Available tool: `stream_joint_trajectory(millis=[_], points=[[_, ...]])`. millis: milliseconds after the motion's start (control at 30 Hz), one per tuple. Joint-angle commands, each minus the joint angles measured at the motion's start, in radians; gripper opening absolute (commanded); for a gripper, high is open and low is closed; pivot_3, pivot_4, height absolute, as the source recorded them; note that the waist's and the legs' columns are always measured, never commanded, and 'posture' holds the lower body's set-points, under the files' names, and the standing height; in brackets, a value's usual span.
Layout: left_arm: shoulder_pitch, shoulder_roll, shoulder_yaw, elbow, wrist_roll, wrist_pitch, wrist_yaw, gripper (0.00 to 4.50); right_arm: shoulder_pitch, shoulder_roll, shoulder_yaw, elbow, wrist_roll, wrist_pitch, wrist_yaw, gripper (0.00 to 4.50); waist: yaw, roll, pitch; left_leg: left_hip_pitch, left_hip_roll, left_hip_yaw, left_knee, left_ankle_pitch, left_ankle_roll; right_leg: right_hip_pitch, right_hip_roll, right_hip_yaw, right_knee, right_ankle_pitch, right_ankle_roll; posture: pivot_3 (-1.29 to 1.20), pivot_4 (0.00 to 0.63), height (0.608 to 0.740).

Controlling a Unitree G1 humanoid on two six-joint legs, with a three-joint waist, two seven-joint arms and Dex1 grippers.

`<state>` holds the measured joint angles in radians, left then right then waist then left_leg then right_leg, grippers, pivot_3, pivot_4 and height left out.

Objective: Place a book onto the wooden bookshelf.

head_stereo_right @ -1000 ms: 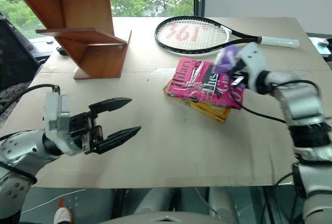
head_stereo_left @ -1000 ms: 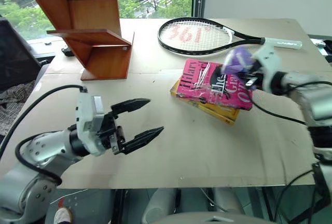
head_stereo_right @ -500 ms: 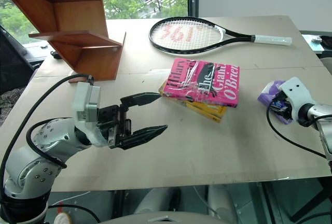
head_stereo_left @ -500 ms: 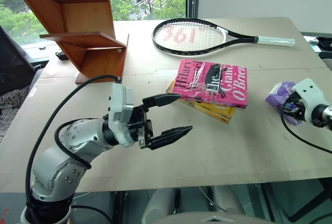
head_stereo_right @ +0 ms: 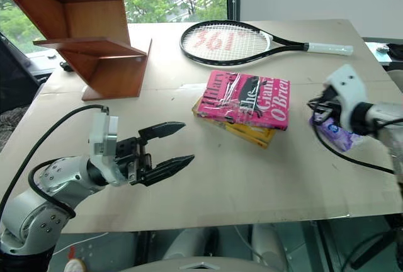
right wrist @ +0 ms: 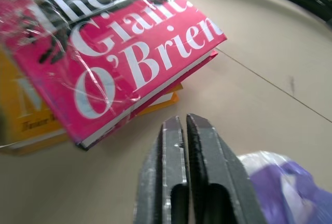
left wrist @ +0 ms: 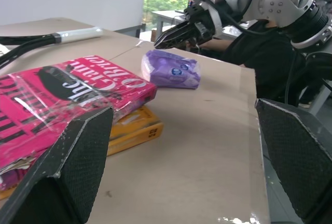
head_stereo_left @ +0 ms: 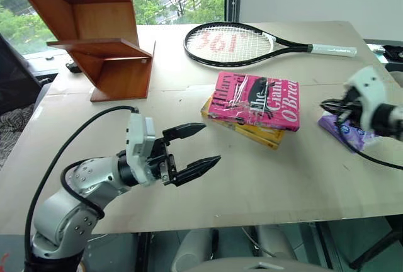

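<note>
Pink book sits flat on the yellow book, mid-table, long axis left-right | your left gripper gapes empty, just near-left of it | right gripper pinched shut, empty, hovering off its right end | wooden bookshelf far left

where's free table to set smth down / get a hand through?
Free: the near strip of the table in front of the pink book, between the open left gripper and the purple packet; also between the wooden bookshelf and the tennis racket. Crowded: mid-right, where the pink book lies on a yellow book, with the shut right gripper beside them.
</note>
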<state>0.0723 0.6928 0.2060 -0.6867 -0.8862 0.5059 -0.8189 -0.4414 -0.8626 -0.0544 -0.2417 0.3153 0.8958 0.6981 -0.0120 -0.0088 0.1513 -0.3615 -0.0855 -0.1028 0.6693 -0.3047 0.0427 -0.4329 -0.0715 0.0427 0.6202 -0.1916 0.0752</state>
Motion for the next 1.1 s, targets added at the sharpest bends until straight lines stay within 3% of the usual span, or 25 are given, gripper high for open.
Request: stream_joint_trajectory(millis=[33,533,1100], points=[[0.063,0.009,0.062,-0.034,0.009,-0.024,0.005,4.50,-0.051,0.034,0.070,0.049,-0.064,-0.055,-0.035,0.04,0.001,0.000,0.000,0.000,0.000,0.000,0.000,0.000,0.000,0.000,0.000,0.000,-0.001,0.000,0.000,0.00,0.150,0.740],[0.245,-0.002,0.139,-0.064,0.047,-0.058,0.023,4.50,-0.158,0.157,0.202,0.080,-0.102,-0.106,0.013,0.04,0.001,0.001,0.001,-0.004,0.000,0.000,-0.001,0.000,0.000,-0.004,0.000,0.000,-0.001,0.000,0.000,0.00,0.150,0.740],[0.261,-0.036,0.153,-0.042,0.038,-0.048,0.073,4.50,-0.249,0.319,0.296,0.182,-0.198,-0.185,-0.002,0.04,0.000,0.001,0.001,-0.004,0.000,0.000,-0.001,0.000,0.000,-0.005,0.000,0.000,-0.001,0.000,0.000,0.00,0.150,0.740]])
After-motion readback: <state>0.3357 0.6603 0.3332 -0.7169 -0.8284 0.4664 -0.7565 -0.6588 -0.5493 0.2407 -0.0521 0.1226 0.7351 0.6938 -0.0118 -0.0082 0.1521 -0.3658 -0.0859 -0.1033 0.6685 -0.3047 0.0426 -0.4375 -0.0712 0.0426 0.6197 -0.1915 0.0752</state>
